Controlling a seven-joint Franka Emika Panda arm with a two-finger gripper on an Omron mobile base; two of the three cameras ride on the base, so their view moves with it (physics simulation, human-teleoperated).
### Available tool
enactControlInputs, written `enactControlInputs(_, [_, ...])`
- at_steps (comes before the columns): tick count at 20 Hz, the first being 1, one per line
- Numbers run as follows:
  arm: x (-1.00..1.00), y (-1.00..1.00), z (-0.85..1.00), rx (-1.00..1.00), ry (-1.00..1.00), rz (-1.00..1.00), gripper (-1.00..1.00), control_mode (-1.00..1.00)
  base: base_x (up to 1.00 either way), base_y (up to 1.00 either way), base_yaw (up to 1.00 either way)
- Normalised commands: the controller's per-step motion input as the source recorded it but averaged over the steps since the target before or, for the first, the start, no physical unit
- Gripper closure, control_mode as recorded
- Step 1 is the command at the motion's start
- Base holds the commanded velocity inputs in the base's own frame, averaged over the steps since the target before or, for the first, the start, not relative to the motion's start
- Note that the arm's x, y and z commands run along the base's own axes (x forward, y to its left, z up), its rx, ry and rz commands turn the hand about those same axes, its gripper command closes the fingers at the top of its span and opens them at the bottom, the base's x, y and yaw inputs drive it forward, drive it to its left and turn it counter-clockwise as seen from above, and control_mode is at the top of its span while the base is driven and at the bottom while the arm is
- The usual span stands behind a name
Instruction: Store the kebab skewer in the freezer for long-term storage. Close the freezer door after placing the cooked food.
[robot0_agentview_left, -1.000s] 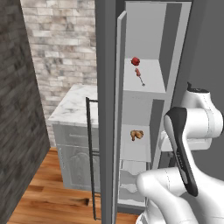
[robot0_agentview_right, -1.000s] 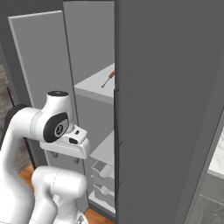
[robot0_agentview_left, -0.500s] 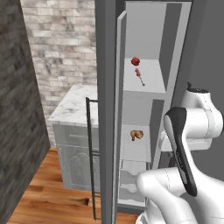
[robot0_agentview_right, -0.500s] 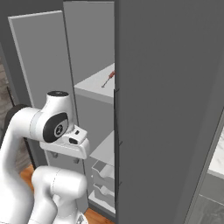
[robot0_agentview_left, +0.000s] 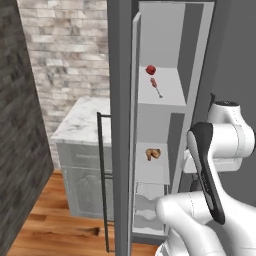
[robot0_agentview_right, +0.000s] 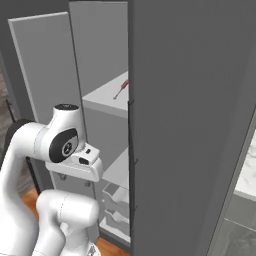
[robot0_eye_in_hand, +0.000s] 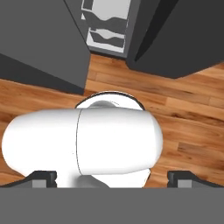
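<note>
The freezer (robot0_agentview_left: 172, 30) stands with its compartment exposed, and the freezer door (robot0_agentview_left: 122, 125) is swung out to the left, its black bar handle (robot0_agentview_left: 103, 180) facing the counter. On the upper white shelf lies the kebab skewer (robot0_agentview_left: 156, 86), its red-orange chunks toward the back; from the right it appears as a thin stick (robot0_agentview_right: 121, 89) on the shelf edge. My gripper (robot0_eye_in_hand: 112, 178) is open and holds nothing. It hangs low in front of the freezer, pointing down at the wooden floor over the robot's own body. Its hand (robot0_agentview_right: 75, 167) sits well below the skewer's shelf.
A round red food (robot0_agentview_left: 150, 69) sits just behind the skewer, and a brown croissant-like lump (robot0_agentview_left: 153, 153) rests on the shelf below. White drawers (robot0_eye_in_hand: 105, 26) fill the freezer's bottom. A marble counter (robot0_agentview_left: 80, 127) stands left of the door, before a brick wall.
</note>
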Motion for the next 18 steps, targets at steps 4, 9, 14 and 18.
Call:
enactControlInputs(4, [0.0,0.0,0.0,0.0,0.0,0.0,-1.0,1.0,-0.29,0.03,-0.17])
enactControlInputs(9, [0.0,0.0,0.0,0.0,0.0,0.0,-1.0,1.0,-0.45,0.15,-0.16])
enactControlInputs(14, [0.0,0.0,0.0,0.0,0.0,0.0,-1.0,1.0,-0.41,0.18,-0.18])
enactControlInputs(18, [0.0,0.0,0.0,0.0,0.0,0.0,-1.0,1.0,-0.3,0.15,-0.19])
